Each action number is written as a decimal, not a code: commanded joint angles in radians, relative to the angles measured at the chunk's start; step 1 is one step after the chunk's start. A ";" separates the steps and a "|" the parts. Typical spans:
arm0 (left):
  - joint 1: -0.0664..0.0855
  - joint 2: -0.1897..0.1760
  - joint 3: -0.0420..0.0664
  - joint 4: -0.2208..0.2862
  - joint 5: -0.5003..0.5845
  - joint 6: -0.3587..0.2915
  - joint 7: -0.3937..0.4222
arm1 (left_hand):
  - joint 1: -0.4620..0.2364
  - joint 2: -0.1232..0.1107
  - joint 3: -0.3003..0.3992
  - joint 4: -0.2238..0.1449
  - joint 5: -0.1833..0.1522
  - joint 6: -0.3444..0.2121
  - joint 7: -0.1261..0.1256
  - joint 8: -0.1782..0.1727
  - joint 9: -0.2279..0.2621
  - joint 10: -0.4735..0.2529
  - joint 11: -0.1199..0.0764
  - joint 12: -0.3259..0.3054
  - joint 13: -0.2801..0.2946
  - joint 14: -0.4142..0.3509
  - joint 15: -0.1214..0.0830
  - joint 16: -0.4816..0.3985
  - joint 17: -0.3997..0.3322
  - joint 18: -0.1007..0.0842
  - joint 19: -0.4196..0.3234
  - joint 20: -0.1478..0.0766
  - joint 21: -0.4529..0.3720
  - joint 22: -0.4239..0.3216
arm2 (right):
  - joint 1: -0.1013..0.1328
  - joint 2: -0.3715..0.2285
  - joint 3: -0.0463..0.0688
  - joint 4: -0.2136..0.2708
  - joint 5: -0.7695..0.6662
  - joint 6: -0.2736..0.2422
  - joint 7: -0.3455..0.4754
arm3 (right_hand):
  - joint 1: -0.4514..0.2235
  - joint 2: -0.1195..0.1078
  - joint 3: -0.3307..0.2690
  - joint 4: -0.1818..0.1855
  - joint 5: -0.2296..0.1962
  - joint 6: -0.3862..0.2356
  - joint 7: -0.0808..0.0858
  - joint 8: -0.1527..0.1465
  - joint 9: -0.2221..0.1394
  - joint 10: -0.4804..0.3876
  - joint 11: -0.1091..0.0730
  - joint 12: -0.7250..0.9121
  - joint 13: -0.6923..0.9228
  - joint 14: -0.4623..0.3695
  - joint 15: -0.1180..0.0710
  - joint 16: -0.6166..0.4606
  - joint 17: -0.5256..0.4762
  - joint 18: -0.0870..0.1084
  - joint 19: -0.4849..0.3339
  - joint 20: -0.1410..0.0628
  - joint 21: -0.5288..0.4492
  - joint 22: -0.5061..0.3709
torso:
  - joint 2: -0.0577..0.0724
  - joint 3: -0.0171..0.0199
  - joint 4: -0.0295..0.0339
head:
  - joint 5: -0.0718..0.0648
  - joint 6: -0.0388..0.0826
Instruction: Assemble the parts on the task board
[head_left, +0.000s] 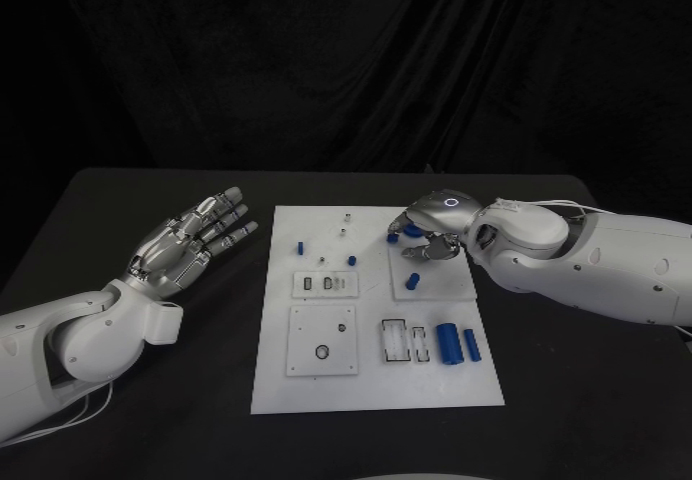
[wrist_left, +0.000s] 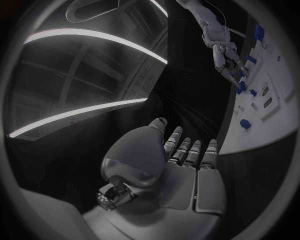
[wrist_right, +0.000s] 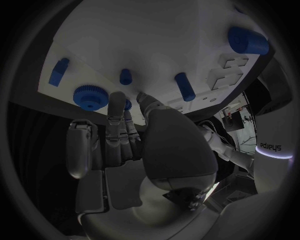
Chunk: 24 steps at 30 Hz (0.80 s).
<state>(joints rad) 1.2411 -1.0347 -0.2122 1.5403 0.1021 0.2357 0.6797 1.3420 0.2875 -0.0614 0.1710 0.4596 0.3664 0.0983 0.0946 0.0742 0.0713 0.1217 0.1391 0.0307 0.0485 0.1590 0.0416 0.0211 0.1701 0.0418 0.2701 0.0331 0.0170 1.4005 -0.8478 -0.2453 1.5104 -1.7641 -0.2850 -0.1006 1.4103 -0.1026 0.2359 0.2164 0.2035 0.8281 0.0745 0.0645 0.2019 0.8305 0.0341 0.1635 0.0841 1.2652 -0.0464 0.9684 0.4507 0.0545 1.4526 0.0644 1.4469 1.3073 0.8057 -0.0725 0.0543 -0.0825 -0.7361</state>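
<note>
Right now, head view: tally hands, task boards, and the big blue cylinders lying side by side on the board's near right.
Hands: 2, left hand and right hand
White task board: 1
Big blue cylinders: 2
Total: 5

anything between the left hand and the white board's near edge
No. In the head view the left hand hangs open beside the task board, and the strip between its fingers and the board's edge is bare black table.

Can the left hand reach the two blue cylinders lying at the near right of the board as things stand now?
Probably yes. The left hand is open and holds nothing, off the task board's left edge. Only low plates, frames and small parts stand between it and the blue cylinders; the right hand works at the far side.
</note>
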 joint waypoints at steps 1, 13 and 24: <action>-0.002 0.003 0.001 0.000 0.004 0.016 0.070 | 0.008 0.002 0.004 -0.003 0.004 -0.005 0.000 -0.001 0.000 -0.005 -0.001 0.001 -0.001 -0.002 0.005 -0.003 -0.002 0.010 0.000 0.007 -0.005 -0.001 | -0.002 0.007 -0.002 -0.006 -0.003 0.050 -0.024 | -0.007 0.002 -0.006 0.002 -0.005 -0.006 0.001 -0.001 -0.001 -0.009 0.001 -0.006 -0.001 -0.008 -0.001 -0.005 -0.002 -0.004 -0.009 0.000 -0.007 0.098 | 0.000 -0.0005 -0.0003 | 0.000 -0.001; -0.003 0.005 0.001 -0.005 0.004 0.018 0.070 | 0.008 0.003 0.007 -0.005 0.004 -0.007 0.001 -0.001 0.000 -0.006 -0.001 0.001 -0.001 -0.002 0.006 -0.003 -0.002 0.010 0.000 0.008 -0.005 -0.001 | -0.002 0.029 -0.002 -0.020 -0.003 0.049 -0.021 | -0.007 0.007 -0.007 0.000 -0.007 -0.009 -0.002 -0.001 -0.004 -0.014 -0.002 -0.008 -0.002 -0.011 -0.003 -0.006 -0.002 -0.003 -0.011 0.000 -0.010 0.096 | 0.000 0.0001 -0.0007 | 0.001 -0.003; -0.004 0.006 0.001 -0.007 0.004 0.019 0.070 | 0.008 0.003 0.007 -0.005 0.004 -0.007 0.001 -0.001 0.000 -0.006 -0.001 0.001 -0.001 -0.002 0.006 -0.003 -0.002 0.010 0.000 0.008 -0.005 -0.001 | -0.002 0.052 -0.001 -0.041 -0.003 0.063 -0.020 | -0.006 0.011 -0.006 -0.001 -0.006 -0.009 -0.002 -0.001 -0.005 -0.015 -0.002 -0.008 -0.003 -0.011 -0.003 -0.005 -0.001 -0.003 -0.011 -0.001 -0.010 0.096 | 0.000 0.0003 0.0000 | 0.001 -0.004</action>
<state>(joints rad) 1.2386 -1.0300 -0.2122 1.5318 0.1021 0.2407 0.6798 1.3420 0.2875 -0.0572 0.1668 0.4595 0.3664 0.0983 0.0946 0.0742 0.0713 0.1216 0.1391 0.0307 0.0485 0.1590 0.0416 0.0211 0.1701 0.0418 0.2701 0.0331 0.0170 1.4018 -0.7978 -0.2436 1.4733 -1.7634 -0.2554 -0.1043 1.4050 -0.0969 0.2361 0.2166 0.2005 0.8231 0.0724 0.0618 0.1976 0.8215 0.0320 0.1596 0.0829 1.2597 -0.0499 0.9676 0.4502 0.0545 1.4455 0.0644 1.4431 1.3080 0.8059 -0.0721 0.0538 -0.0814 -0.7399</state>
